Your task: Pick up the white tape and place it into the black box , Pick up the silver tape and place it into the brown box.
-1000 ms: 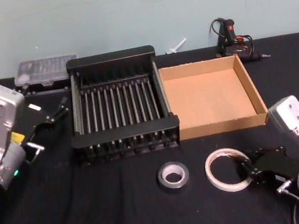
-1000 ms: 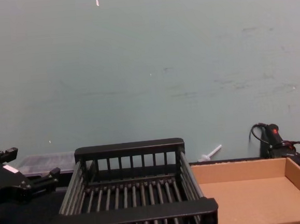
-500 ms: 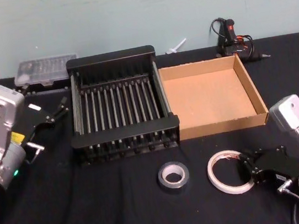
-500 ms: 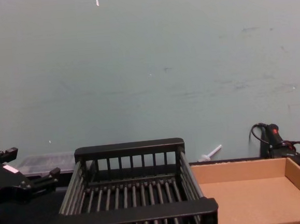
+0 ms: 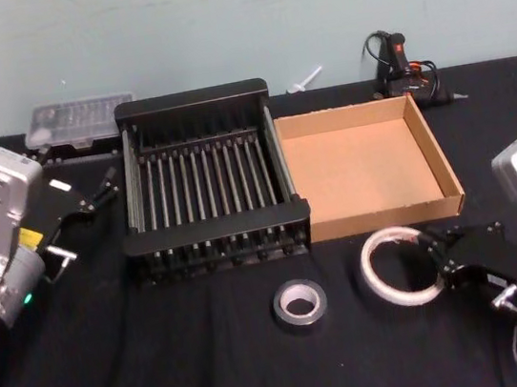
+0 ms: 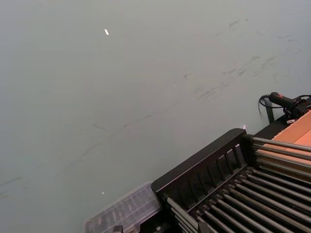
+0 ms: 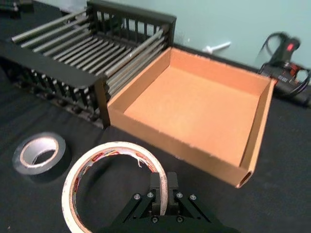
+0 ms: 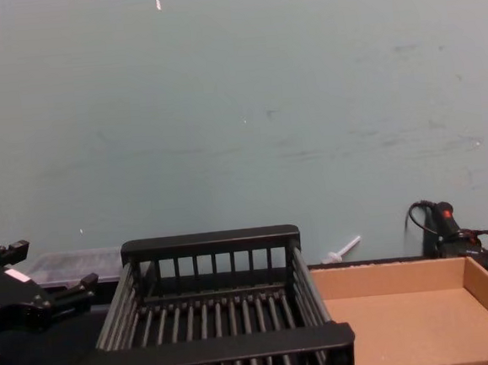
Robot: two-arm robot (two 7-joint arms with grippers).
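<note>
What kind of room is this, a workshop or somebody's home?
Probably a workshop or robot test bench, not a home. A table with a black cloth stands against a bare pale wall. At its back edge lie a clear case of small tool bits and a corded hand tool.

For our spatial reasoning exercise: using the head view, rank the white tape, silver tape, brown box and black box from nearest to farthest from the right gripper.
1. white tape, clamped in the right gripper.
2. brown box, just behind.
3. silver tape, on the cloth to its left.
4. black box, far left.
</note>
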